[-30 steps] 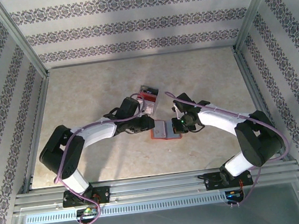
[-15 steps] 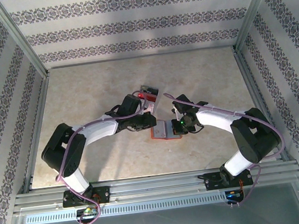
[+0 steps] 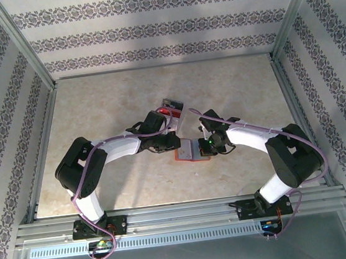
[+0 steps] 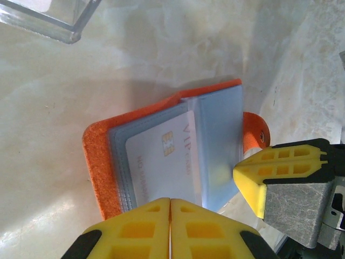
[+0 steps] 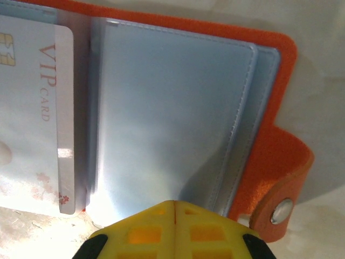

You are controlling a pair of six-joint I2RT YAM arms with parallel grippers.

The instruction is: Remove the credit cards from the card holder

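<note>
The left arm's elbow has swung inward since a second ago, and the left end effector (image 4: 170, 208) has drawn its fingers together; they now sit narrow, tips touching, at the near edge of the white VIP card (image 4: 161, 156); whether they pinch it I cannot tell. The card holder (image 3: 188, 151) lies open near the middle of the counter (image 3: 108, 105), between both arms; the right end effector (image 5: 173, 208), at its 3 o'clock, is fully closed over the grey-blue pocket; a clear box (image 3: 172, 112) stands at its 11 o'clock.
</note>
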